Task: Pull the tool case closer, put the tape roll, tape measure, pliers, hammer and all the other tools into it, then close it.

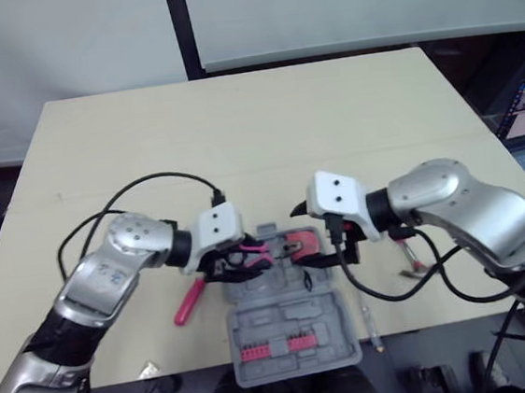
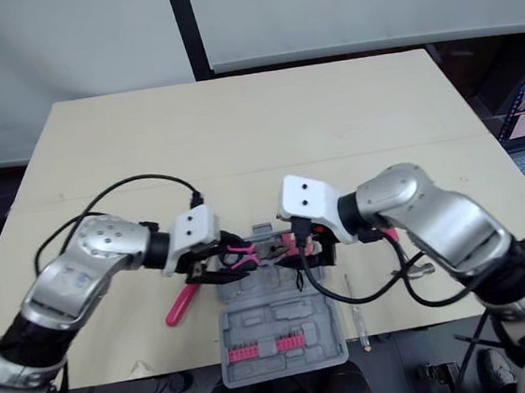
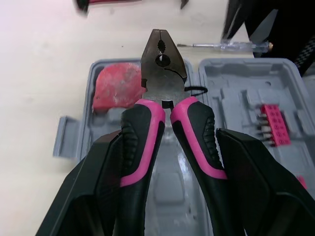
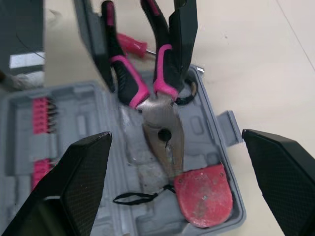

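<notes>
Nearest us, our left fingers (image 3: pixel 93 191) pinch the pink-handled pliers (image 3: pixel 162 73) by the handles, nose over the open grey tool case (image 1: pixel 267 326) at the near edge of the desk (image 1: pixel 236 124); our right fingers (image 4: pixel 78 182) stand spread above it.

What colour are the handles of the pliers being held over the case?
Black with pink trim on the pliers; clearest in the left wrist view.

Table (image 1: pixel 330 124), pale beige top. Laid directly on it: grey tool case (image 1: pixel 292 339), opened flat at the near edge; pink-handled tool (image 1: pixel 188 304), placed just left of it; clear-handled screwdriver (image 2: pixel 355 313), placed just right.
</notes>
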